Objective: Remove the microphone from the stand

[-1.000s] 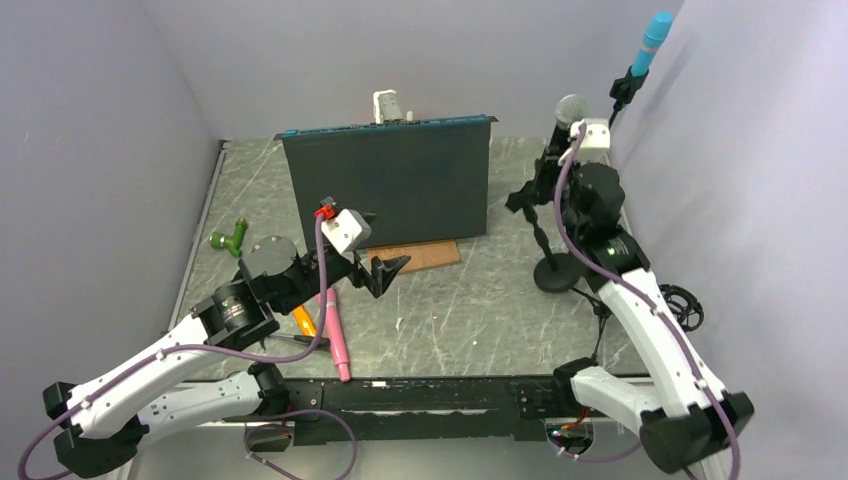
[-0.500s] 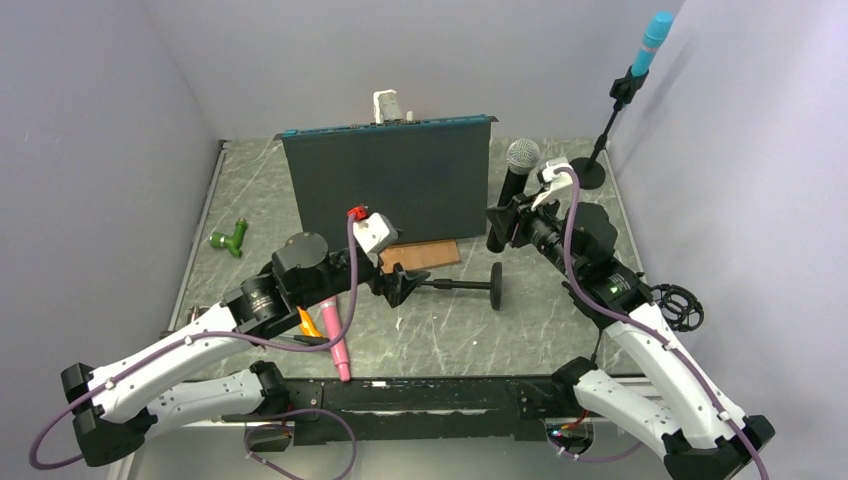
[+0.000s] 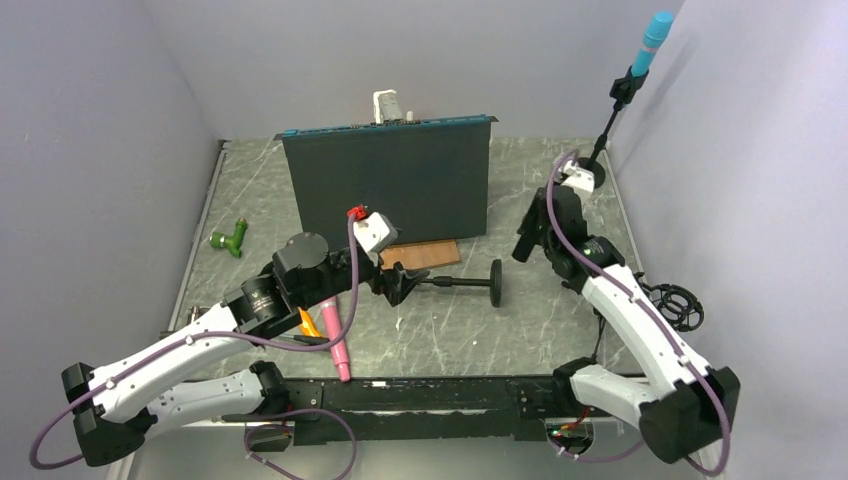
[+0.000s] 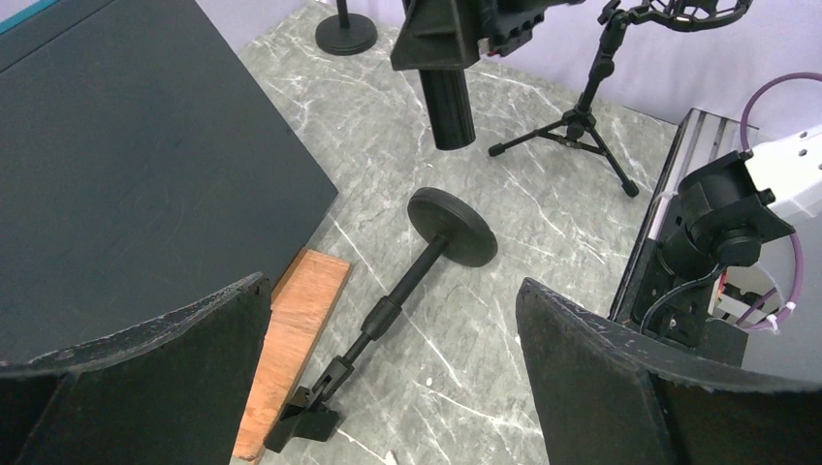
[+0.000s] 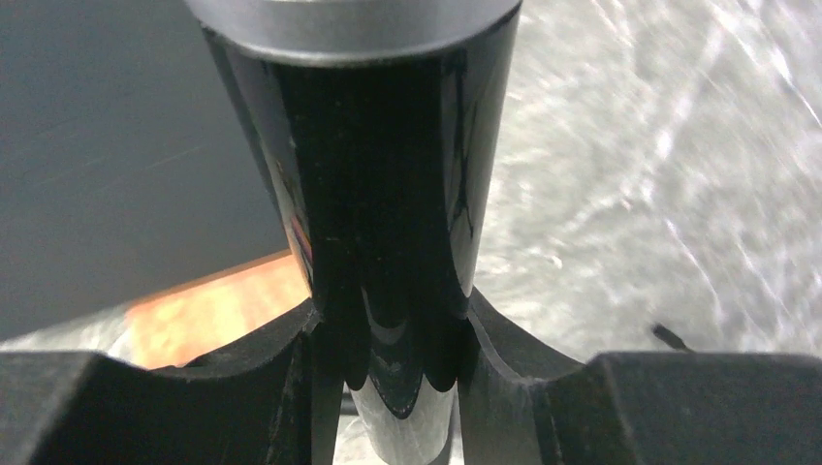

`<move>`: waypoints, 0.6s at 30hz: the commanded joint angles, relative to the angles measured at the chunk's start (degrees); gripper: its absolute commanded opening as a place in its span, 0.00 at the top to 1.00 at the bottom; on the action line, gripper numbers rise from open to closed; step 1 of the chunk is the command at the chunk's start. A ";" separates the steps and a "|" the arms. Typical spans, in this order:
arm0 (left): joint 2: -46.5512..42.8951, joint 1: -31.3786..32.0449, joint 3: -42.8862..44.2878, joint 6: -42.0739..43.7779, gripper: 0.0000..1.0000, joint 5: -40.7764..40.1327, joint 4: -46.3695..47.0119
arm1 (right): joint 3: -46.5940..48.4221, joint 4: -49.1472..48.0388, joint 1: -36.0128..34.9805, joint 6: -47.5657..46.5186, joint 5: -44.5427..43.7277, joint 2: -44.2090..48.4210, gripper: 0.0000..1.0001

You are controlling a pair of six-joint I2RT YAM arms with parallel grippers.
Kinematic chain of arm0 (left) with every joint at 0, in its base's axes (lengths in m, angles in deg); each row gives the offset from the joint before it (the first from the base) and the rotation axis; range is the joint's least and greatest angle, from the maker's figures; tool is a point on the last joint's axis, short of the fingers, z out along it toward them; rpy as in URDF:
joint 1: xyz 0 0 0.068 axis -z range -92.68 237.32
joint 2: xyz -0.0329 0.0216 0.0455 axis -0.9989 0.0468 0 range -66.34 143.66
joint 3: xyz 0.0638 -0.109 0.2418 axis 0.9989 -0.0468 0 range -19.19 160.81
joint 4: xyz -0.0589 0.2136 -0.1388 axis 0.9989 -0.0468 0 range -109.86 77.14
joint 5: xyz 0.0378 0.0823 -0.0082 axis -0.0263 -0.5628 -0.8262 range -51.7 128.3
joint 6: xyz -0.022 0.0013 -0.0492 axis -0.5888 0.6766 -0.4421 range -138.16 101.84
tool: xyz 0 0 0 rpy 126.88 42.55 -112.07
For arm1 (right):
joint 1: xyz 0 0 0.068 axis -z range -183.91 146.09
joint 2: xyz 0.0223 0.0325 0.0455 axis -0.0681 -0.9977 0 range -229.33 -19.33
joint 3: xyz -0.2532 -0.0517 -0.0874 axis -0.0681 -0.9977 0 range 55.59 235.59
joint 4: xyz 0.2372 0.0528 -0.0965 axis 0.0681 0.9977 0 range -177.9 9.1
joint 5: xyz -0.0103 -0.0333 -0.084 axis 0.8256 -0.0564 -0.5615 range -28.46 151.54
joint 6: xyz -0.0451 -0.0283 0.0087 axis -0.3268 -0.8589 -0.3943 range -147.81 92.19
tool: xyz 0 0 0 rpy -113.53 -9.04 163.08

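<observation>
Top view, progress: In my judgement the removal is done. The microphone [image 3: 521, 250] is clear of the stand [image 3: 460, 283] and the two are well apart.
Top view, microphone: It is held in the air off the right edge of the dark board [image 3: 385, 185], in the right gripper [image 3: 532, 226]. Only its black handle shows here; the head is hidden by the arm.
Top view, stand: It lies flat on the bench [image 3: 560, 330] in front of the dark board's lower right corner, with its round base toward the right arm.
Top view, left gripper [image 3: 398, 283]: It sits at the clip end of the stand.
Left wrist view, left jaws: Released and spread wide, nothing between them. The stand's clip lies on the bench below the gap, ungripped.
Left wrist view, stand: Empty clip, slim shaft and disc base, all down beside a wood block [image 4: 296, 325] at the foot of the dark board.
Left wrist view, microphone: The handle hangs down from the right jaws, above the stand's base and away from it.
Right wrist view, right jaws: Clenched on the microphone, one finger [image 5: 281, 387] on each side of the handle.
Right wrist view, microphone look: A glossy black tapered handle with a grey metal band at the top. It sits centred in the grip, with the dark board behind it.
Remaining: Judged from the task wording, little is left. At most, the microphone is to be set down.
</observation>
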 commanded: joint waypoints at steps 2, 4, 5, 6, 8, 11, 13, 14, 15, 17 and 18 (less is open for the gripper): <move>-1.96 0.33 0.07 0.15 0.01 -1.44 2.55 | -1.32 3.07 9.81 8.66 -0.18 -3.41 1.00; -2.32 0.35 0.20 0.39 0.01 -1.86 2.27 | -1.84 2.81 10.67 7.66 0.74 -4.06 1.00; -2.54 0.42 0.29 0.50 0.01 -1.92 2.14 | -1.78 2.13 10.67 6.03 2.21 -4.06 1.00; -2.79 0.44 0.31 0.51 0.01 -1.93 2.04 | -1.85 0.61 10.59 3.98 5.55 -3.72 1.00; -3.57 0.52 0.17 0.51 0.01 -4.48 2.02 | -2.36 -3.51 9.90 1.00 15.10 -1.86 1.00; -6.08 0.62 -1.02 0.51 0.01 -9.27 3.23 | -2.35 -8.91 2.63 -0.48 21.35 2.49 1.00; -8.20 0.62 -1.98 0.51 0.00 -14.31 3.72 | -1.86 -11.40 -3.46 0.04 22.69 4.06 1.00; -9.36 0.62 -2.79 0.40 0.00 -17.48 4.12 | -1.96 -13.24 -5.64 0.87 24.99 4.07 1.00; -10.78 0.67 -3.25 0.19 0.01 -21.34 4.51 | -2.24 -15.30 -7.48 2.41 27.94 3.43 1.00; -13.54 0.62 -5.01 0.26 0.01 -28.67 5.68 | -3.51 -20.52 -10.79 5.97 33.76 -0.52 1.00; -14.95 0.62 -5.79 0.48 0.01 -31.84 7.04 | -4.33 -23.57 -12.97 7.57 35.95 -3.18 1.00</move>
